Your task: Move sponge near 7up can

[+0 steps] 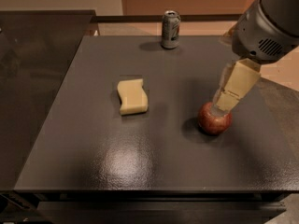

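Tool (223, 105) hides apple (215, 122) top, opening unclear; arm (271, 22) cut off upper right; sponge (132, 96) on counter (140, 171), 7up can (170, 29) at far edge

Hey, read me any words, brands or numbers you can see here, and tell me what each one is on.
7up can: the label's marks are too blurred to read.
sponge, apple, table: no text.
gripper, right side, just over the apple: no text.
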Robot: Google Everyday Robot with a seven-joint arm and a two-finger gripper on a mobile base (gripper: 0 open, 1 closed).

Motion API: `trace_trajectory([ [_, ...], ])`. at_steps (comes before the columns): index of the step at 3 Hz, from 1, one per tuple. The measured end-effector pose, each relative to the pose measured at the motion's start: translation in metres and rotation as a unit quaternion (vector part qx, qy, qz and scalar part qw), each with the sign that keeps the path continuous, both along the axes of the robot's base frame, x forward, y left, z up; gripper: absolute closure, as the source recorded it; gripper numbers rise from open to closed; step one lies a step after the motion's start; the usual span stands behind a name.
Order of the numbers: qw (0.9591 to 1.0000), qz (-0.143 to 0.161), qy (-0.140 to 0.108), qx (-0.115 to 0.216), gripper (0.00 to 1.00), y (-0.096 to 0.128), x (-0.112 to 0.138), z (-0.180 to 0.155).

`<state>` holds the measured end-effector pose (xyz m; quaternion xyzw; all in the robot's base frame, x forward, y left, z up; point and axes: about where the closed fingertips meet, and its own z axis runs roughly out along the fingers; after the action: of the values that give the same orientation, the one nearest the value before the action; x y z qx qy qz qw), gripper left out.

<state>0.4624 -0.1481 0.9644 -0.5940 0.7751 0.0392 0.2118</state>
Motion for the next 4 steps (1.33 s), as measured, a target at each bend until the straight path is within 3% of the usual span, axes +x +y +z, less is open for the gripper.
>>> trace_trajectory([
  [1, 0.9995, -0.012, 0.002, 0.030, 0.00, 0.029, 0.006, -0.013],
  [2, 0.9981, -0.022, -0.011, 0.057, 0.00, 0.054, 0.010, -0.026],
  [3, 0.9947, -0.029, -0.039, 0.090, 0.00, 0.084, 0.023, -0.044],
  [4, 0.9917, -0.025, -0.044, 0.118, 0.00, 0.109, 0.040, -0.057],
])
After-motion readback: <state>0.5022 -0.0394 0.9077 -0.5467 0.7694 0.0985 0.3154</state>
